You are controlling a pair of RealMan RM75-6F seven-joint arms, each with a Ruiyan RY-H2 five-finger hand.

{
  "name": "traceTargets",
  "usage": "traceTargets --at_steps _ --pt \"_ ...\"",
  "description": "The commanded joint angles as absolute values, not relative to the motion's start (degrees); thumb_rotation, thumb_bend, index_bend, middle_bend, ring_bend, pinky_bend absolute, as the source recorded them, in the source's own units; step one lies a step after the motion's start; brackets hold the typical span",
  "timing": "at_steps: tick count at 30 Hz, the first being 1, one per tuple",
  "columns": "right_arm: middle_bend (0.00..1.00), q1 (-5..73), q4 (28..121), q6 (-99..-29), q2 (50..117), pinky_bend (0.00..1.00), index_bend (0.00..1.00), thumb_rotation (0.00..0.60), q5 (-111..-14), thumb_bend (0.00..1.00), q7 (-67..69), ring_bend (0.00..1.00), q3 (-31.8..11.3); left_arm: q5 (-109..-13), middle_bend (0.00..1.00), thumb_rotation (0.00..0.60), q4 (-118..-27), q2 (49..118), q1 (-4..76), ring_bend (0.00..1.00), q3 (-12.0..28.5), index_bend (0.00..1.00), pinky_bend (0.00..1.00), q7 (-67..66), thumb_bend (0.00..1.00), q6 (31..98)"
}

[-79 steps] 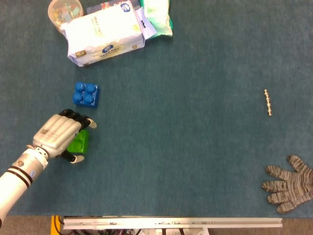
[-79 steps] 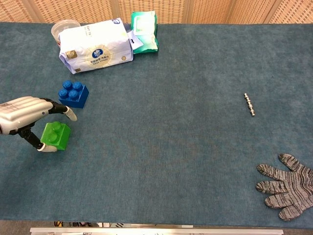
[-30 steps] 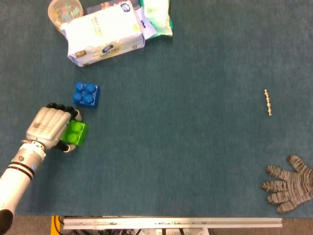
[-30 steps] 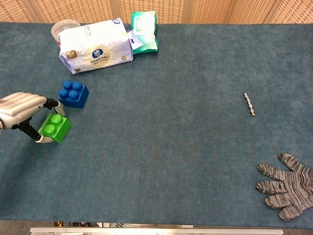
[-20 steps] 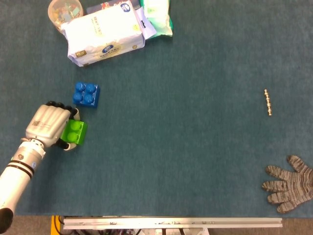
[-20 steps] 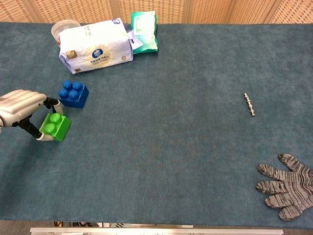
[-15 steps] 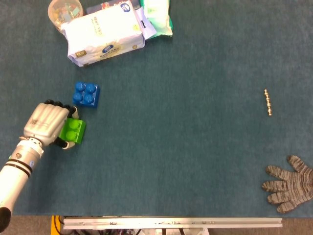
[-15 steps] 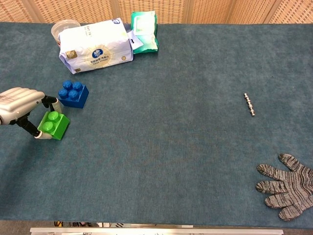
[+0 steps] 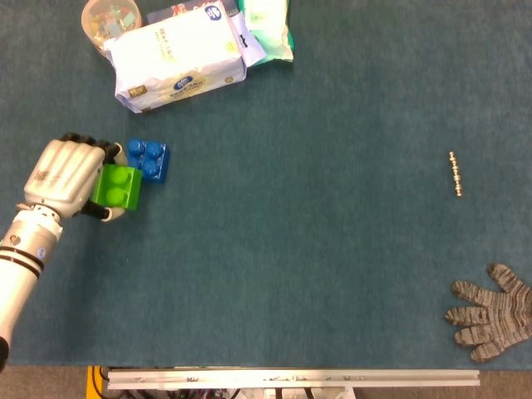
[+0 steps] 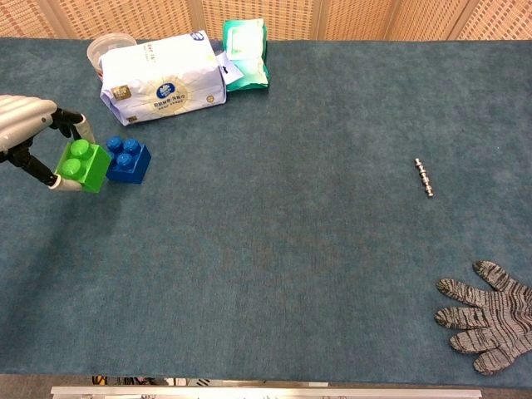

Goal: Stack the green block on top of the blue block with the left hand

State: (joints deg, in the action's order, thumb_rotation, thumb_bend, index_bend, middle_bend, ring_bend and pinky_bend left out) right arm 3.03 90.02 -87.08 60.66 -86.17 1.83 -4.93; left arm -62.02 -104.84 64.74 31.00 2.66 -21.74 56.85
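Observation:
My left hand (image 9: 65, 177) (image 10: 29, 129) grips the green block (image 9: 117, 187) (image 10: 82, 165) and holds it lifted above the table. The block hangs just left of the blue block (image 9: 150, 160) (image 10: 128, 160) and partly overlaps its left edge in both views. The blue block rests on the table with its studs up. My right hand is in neither view.
A white tissue pack (image 9: 177, 51) (image 10: 164, 76), a green wipes pack (image 9: 268, 27) (image 10: 246, 56) and a plastic cup (image 9: 106, 18) (image 10: 109, 46) lie at the back left. A small metal chain (image 9: 455, 173) (image 10: 425, 177) and a grey knitted glove (image 9: 492, 312) (image 10: 489, 316) lie on the right.
My left hand has lifted the green block off the table and carried it up and back, until it hangs beside the blue block.

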Motion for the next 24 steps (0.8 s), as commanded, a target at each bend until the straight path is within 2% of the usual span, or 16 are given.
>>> traceTargets --at_steps 1,8,24 --pt "0.35 3.1 90.0 -87.1 60.6 0.28 0.32 0.600 -86.2 0.23 1.9 0.23 -4.9 -60.5 0.40 0.600 -105.6 64.4 31.9 0.31 3.5 0.46 0.25 -22.0 0.13 56.3" --pt "0.35 3.0 89.7 -87.1 60.5 0.28 0.32 0.600 -86.4 0.23 2.4 0.23 -4.7 -53.1 0.40 0.600 -105.9 65.4 36.4 0.31 5.9 0.46 0.26 -24.8 0.13 53.0" --pt "0.35 2.4 88.0 -87.1 60.4 0.28 0.32 0.600 -85.3 0.23 4.1 0.23 -4.6 -42.2 0.39 0.600 -101.2 70.6 43.9 0.31 7.3 0.46 0.26 -29.7 0.13 51.8"
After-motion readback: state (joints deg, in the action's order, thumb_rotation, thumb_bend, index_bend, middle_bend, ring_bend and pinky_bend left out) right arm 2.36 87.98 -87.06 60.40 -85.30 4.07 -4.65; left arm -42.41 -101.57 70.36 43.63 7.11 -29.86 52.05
